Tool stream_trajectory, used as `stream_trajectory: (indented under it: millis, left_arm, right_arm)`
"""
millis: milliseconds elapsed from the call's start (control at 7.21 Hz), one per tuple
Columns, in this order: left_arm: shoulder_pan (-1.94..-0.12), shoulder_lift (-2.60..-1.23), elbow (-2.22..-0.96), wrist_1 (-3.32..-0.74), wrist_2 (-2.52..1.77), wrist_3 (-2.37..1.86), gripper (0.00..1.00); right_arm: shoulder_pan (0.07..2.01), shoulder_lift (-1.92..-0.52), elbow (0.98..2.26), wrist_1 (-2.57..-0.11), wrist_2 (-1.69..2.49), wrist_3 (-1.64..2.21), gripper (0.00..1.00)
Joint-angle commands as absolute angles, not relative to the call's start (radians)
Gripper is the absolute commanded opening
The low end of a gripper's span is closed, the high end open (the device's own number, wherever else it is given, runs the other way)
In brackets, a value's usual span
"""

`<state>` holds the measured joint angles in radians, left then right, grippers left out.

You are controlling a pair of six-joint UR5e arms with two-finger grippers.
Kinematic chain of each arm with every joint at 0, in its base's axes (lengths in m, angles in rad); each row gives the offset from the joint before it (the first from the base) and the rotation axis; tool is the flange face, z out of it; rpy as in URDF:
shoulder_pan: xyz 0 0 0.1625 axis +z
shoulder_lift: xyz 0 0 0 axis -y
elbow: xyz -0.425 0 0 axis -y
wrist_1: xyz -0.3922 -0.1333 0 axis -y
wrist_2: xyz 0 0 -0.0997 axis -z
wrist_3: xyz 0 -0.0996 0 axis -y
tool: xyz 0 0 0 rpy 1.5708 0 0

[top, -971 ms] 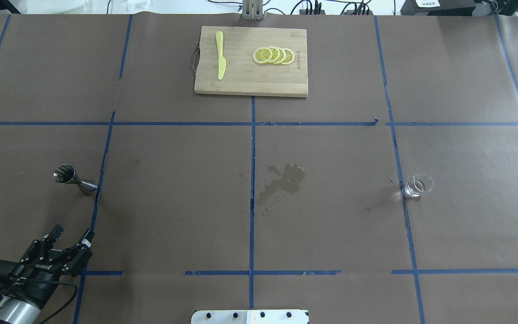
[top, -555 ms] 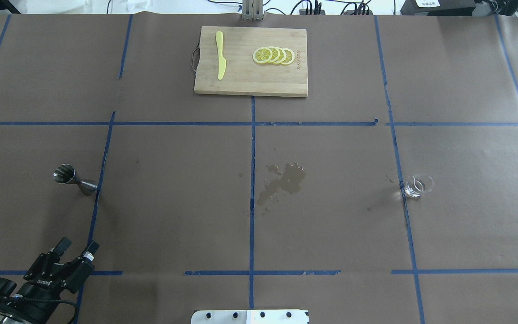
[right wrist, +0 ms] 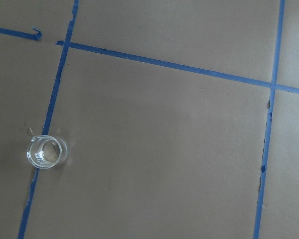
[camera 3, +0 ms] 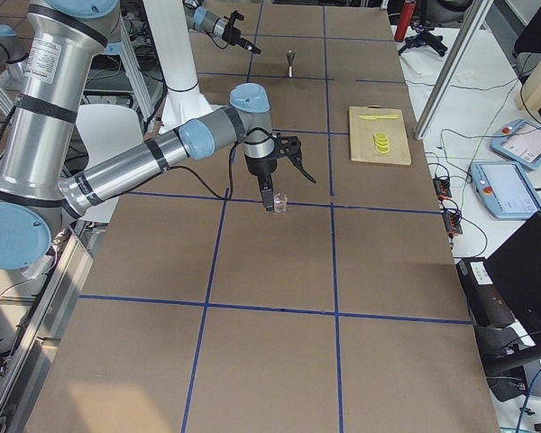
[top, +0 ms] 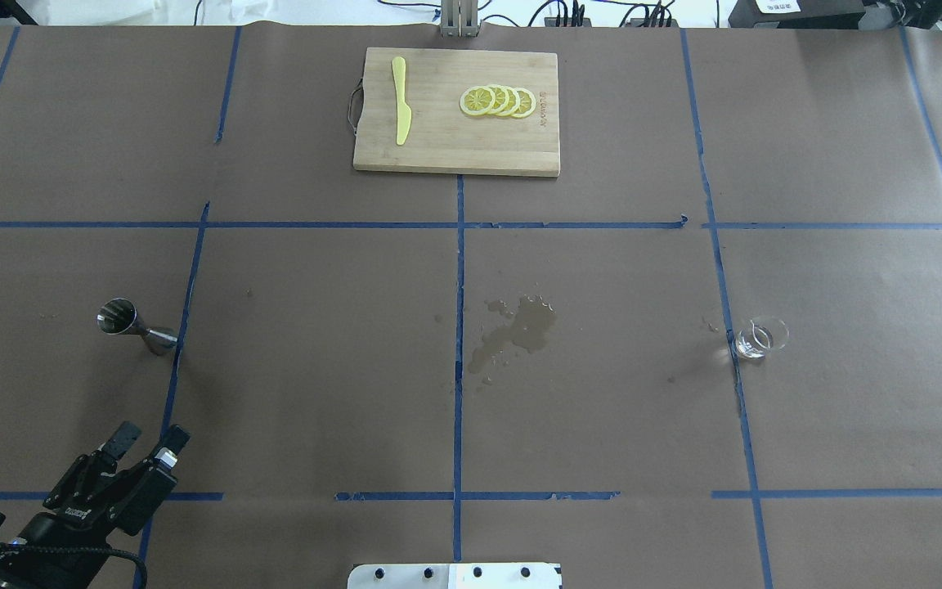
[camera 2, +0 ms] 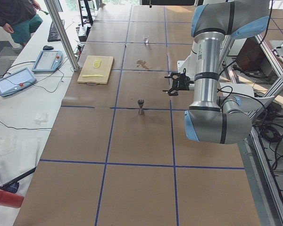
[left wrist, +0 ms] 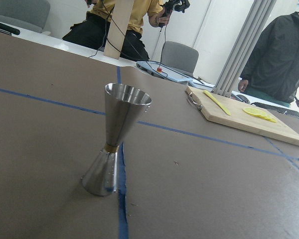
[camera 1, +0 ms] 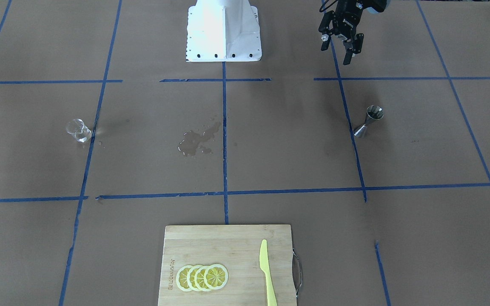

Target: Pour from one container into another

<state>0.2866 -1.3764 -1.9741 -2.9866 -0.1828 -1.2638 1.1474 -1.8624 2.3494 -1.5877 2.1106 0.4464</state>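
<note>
The clear glass cup (top: 760,338) stands upright on the right of the table, on the left in the front view (camera 1: 78,129) and below the right wrist camera (right wrist: 47,151). The steel jigger (top: 136,325) stands upright at the left, close before the left wrist camera (left wrist: 114,149). My left gripper (top: 150,433) is open and empty, well short of the jigger toward the table's near edge (camera 1: 336,53). My right gripper (camera 3: 284,171) hovers just beside and above the glass cup in the right side view. It is open.
A wet spill (top: 516,331) darkens the paper at the table's middle. A wooden cutting board (top: 455,151) at the far edge carries a yellow knife (top: 400,98) and lemon slices (top: 497,101). People stand beyond the far side (left wrist: 284,55).
My left gripper has drawn back toward the table's near edge and shifted slightly right, away from the jigger. It stays open. The cup and jigger have not moved.
</note>
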Motion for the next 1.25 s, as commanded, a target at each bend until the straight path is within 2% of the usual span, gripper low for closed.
stream_trajectory:
  millis: [0,139,416,1110]
  left_arm:
    - [0.281,-1.384,-2.067,-2.987,-0.189,-1.16,1.0]
    - [0.266,-1.391,-2.112,-2.987,-0.196,-1.1,1.0]
    - [0.156,-1.397,-2.121,-2.988,-0.315,-1.051,1.0]
    - [-0.272,-1.459,-2.121,-2.851,-0.819,-1.005,1.0]
  right_arm:
    - [1.147,-1.862,2.347,-1.588,2.111,0.446,1.0]
    - [1.147,-1.862,2.344,-1.588,2.111,0.446,1.0]
    - [1.149,-1.865,2.341,-1.591,2.111,0.42,1.0]
    - [1.149,-1.864,2.332,-1.595,2.111,0.413,1.0]
